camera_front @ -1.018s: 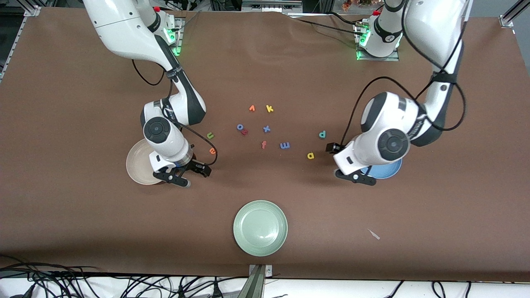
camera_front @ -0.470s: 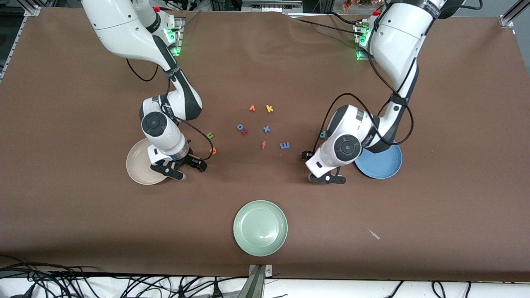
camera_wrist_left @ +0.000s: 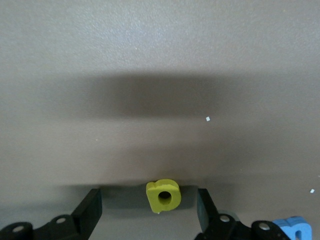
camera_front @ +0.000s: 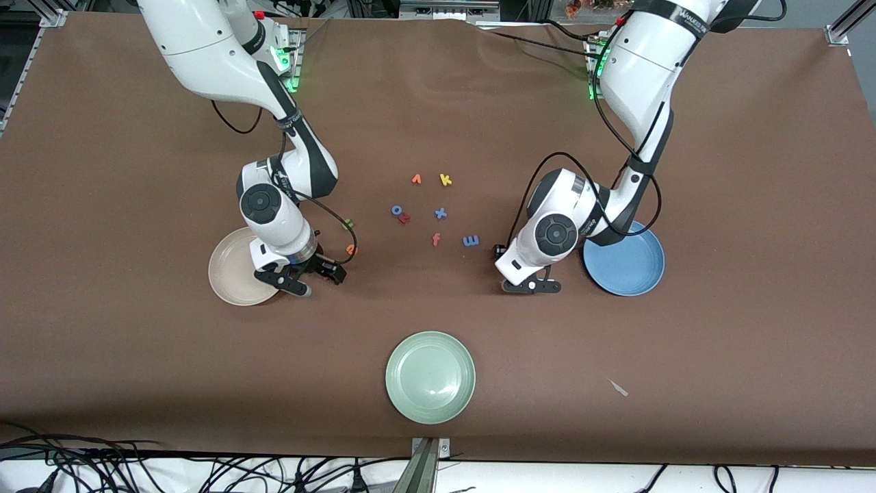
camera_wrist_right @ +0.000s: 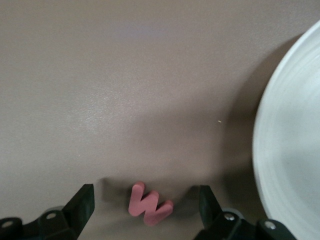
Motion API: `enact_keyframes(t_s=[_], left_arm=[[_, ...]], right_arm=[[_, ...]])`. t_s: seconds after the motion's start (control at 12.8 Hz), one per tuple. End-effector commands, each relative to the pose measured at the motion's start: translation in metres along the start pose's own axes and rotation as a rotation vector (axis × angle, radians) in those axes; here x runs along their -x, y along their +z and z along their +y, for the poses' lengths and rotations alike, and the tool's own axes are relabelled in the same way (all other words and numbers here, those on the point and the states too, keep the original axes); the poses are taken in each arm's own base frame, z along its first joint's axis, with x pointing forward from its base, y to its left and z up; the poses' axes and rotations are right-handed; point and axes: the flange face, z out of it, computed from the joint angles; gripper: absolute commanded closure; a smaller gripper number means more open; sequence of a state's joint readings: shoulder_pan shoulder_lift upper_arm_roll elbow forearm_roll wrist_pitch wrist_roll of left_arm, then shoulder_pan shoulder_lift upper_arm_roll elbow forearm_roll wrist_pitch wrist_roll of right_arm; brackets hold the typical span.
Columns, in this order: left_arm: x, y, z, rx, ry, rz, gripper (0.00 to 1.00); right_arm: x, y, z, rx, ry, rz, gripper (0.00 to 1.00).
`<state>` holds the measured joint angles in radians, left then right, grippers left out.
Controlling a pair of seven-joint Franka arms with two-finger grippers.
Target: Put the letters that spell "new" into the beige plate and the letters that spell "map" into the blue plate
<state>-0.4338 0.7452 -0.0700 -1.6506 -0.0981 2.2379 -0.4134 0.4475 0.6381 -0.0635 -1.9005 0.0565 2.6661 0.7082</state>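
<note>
left gripper (camera_wrist_left: 149, 216): spread around small yellow foam letter a (camera_wrist_left: 163, 195) | right gripper (camera_wrist_right: 146, 212): spread around pinkish-red foam w (camera_wrist_right: 149, 204) | advice: fingers to be centred, lowered fully, then closed.

Left gripper (camera_wrist_left: 147, 201): fingers spread, yellow a (camera_wrist_left: 163, 196) between them, a bare gap on either side of it. Blue m (camera_wrist_left: 292, 227) near, outside one finger. Bare table (camera_wrist_left: 150, 60) ahead of the fingertips.

Right gripper (camera_wrist_right: 145, 197): fingers spread around pink w (camera_wrist_right: 149, 205), gaps on both sides. Rim of beige plate (camera_wrist_right: 290, 140) close beside one finger. Bare table elsewhere ahead.
</note>
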Motion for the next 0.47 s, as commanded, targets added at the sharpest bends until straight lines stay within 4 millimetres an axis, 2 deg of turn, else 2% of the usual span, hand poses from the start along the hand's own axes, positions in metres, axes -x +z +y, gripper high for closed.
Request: enact_keyframes(t_s=[0.0,0.16,0.23,0.39], left_arm=[[0.002,-0.002,0.000,-0.002,-0.003,0.014,0.55],[0.002,-0.004,0.000,-0.002,-0.013,0.016,0.81],[0.002,-0.006,0.000,-0.002,-0.013,0.016,0.90],[0.003,-0.014,-0.002,-0.005,-0.010,0.004,0.95]], right_arm=[[0.003,0.006,0.002,-0.017,0.022,0.001,0.16],[0.003,0.006,0.002,-0.016,0.028,-0.001,0.24],[0.003,0.006,0.002,-0.016,0.028,-0.001,0.30],[0.004,0.005,0.001,-0.017,0.029,-0.002,0.41]])
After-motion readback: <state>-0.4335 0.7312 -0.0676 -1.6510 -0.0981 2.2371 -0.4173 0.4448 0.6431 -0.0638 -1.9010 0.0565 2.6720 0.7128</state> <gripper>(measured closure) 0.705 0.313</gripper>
